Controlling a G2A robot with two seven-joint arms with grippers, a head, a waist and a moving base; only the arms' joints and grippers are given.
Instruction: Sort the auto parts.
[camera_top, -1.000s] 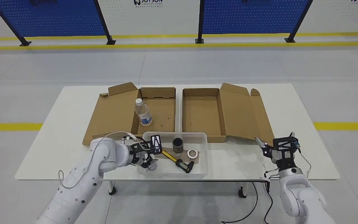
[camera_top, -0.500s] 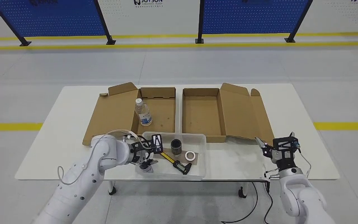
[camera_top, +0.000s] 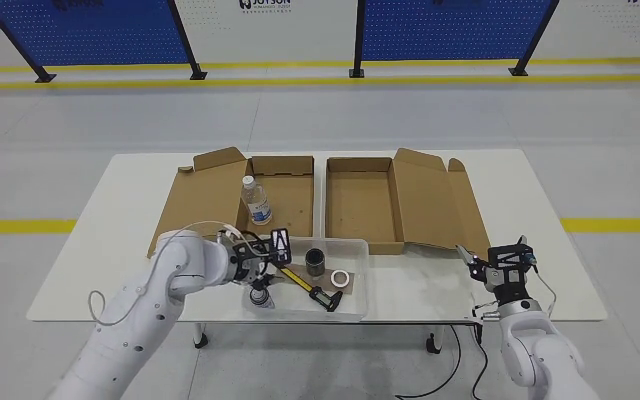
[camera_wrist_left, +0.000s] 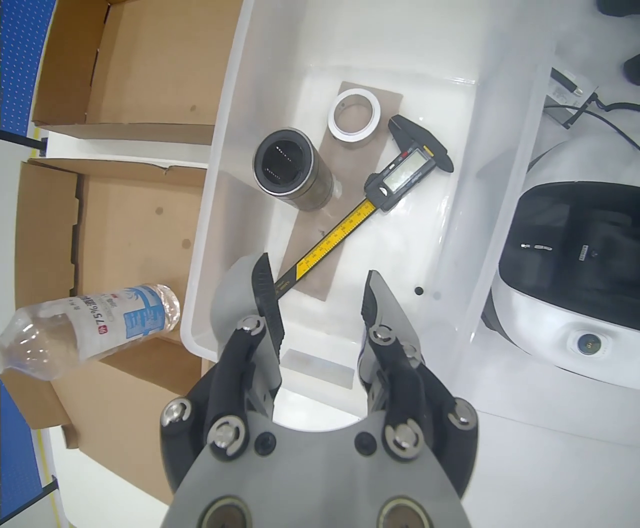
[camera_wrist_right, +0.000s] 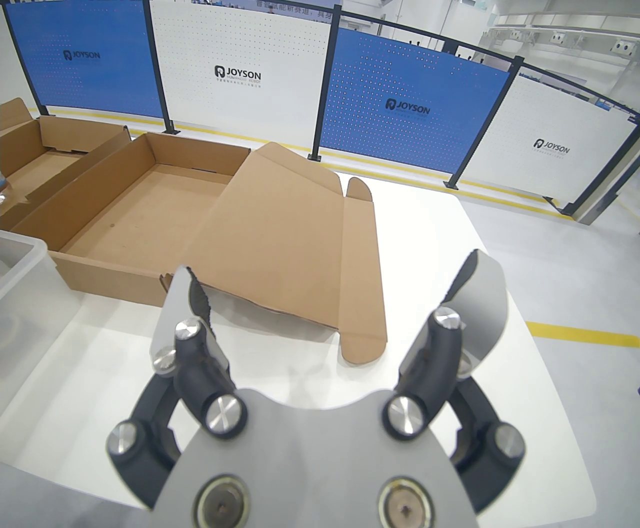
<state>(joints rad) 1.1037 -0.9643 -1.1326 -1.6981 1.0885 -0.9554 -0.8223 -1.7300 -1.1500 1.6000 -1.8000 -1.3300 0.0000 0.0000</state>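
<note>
Translucent white plastic tub (camera_wrist_left: 500, 165) holds the parts together — dark metal cylinder (camera_wrist_left: 292, 170), white ring (camera_wrist_left: 354, 114), yellow-and-black digital caliper (camera_wrist_left: 400, 175) — under the left gripper (camera_wrist_left: 320, 280), jaws apart and empty, likely choosing a pick. The right gripper (camera_wrist_right: 332, 285) hangs over the bench (camera_wrist_right: 425, 240), jaws apart too.

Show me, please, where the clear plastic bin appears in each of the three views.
Top view: the clear plastic bin stands at the table's near edge, partly in front of the right cardboard box.
Left wrist view: it lies under the open left gripper, with the caliper inside.
Right wrist view: one corner of it, close to that box's front wall.
Shared landmark: the right cardboard box, next to the bin in all three.
</note>
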